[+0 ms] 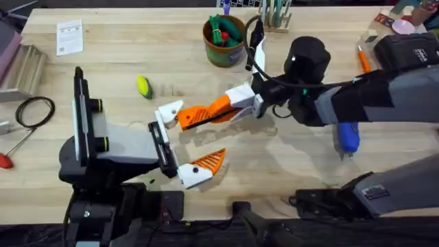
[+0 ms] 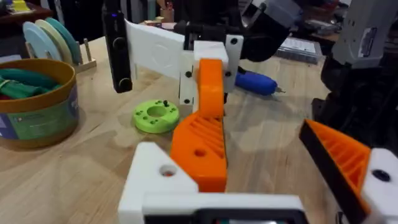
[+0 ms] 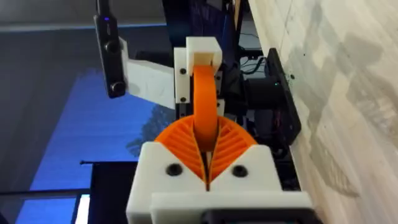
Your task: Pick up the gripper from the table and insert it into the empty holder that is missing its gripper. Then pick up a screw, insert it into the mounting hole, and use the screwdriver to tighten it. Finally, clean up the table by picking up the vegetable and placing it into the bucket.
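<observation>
The light wooden table [image 1: 123, 48] carries tools along its far edge and both arms meeting near its middle. The right gripper [image 1: 206, 114] is clamped on the loose orange gripper [image 1: 195, 116], its ribbed pads [image 3: 233, 143] pressed to both sides of the wedge, and holds it against the bare white holder [image 1: 169, 111] on the left arm; whether it is fully seated is hard to judge. The left gripper [image 1: 184, 140] stands wide open, its other finger bearing an orange tip [image 1: 209, 161]. The blue screwdriver [image 1: 348, 137] lies on the table under the right arm. The yellow vegetable [image 1: 143, 86] rests left of the holder, well apart from the brown-orange bucket [image 1: 224, 41], which holds green and red toys. A green disc [image 2: 156, 116] sits near the bucket.
</observation>
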{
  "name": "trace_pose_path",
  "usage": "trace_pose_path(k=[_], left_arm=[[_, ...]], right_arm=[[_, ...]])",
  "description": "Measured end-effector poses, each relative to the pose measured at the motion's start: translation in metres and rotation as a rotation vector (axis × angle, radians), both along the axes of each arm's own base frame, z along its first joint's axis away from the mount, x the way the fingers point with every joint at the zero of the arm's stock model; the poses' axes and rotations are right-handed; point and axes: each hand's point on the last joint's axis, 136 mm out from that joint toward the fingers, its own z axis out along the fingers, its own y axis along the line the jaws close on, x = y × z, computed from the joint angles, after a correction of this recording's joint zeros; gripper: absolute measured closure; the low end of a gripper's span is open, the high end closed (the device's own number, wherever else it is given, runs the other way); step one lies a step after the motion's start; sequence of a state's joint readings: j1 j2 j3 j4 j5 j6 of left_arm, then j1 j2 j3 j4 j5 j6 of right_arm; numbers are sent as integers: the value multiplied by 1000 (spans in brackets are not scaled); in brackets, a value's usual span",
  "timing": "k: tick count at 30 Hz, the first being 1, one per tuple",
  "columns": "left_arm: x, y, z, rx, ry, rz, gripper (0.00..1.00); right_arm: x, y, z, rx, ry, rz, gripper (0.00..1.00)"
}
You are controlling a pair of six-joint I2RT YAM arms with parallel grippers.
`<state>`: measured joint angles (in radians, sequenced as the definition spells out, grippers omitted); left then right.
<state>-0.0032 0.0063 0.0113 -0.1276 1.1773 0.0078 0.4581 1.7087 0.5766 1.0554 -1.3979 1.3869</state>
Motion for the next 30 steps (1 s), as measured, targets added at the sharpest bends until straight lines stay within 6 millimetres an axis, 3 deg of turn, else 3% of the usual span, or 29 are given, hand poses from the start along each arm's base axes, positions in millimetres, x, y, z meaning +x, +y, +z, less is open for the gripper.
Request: trace_pose_path(k=[16, 30], left_arm=[[3, 1, 0, 2, -1, 20, 15], [1, 0, 0, 2, -4, 6, 14]], right_arm=[[0, 4, -1, 3, -20, -9, 993], [-18, 6, 4, 14, -12, 90, 993]])
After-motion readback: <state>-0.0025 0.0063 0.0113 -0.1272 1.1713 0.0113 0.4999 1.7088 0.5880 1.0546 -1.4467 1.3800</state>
